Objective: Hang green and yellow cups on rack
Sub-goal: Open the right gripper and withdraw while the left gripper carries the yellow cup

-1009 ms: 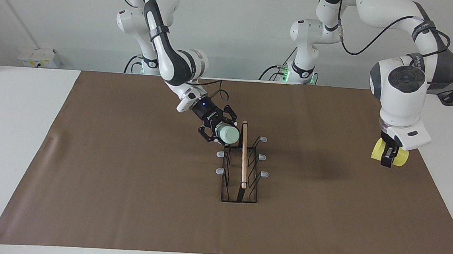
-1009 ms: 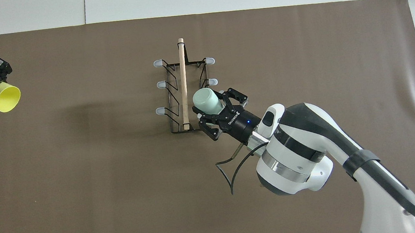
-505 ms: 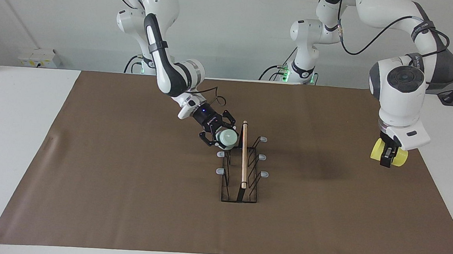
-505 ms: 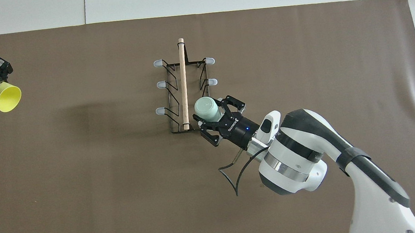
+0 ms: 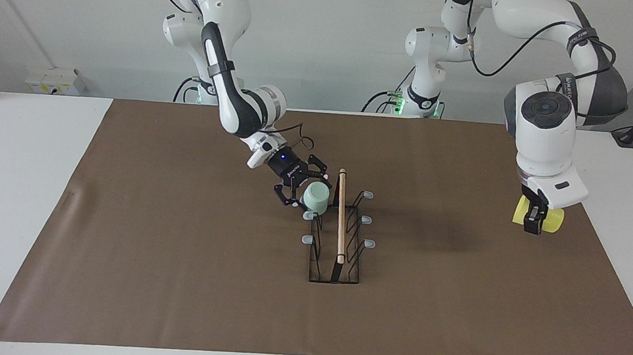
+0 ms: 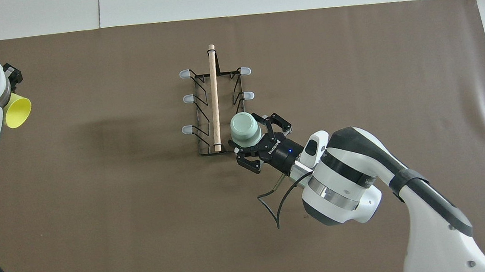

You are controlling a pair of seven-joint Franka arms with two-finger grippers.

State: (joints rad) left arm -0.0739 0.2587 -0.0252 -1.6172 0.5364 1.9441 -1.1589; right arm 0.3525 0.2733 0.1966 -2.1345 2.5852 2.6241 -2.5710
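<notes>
Brown mat [image 5: 175, 279] on white table [image 5: 21, 179]

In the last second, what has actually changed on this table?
The right gripper brought the green cup lower, onto the rack prong nearest the robots, and its jaws are opening. The left gripper, shut on the yellow cup, drifted slightly toward the rack. The rack stayed put.

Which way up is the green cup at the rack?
Inverted: green cup shows its closed base upward, sitting over the rack prong nearest the robots.
</notes>
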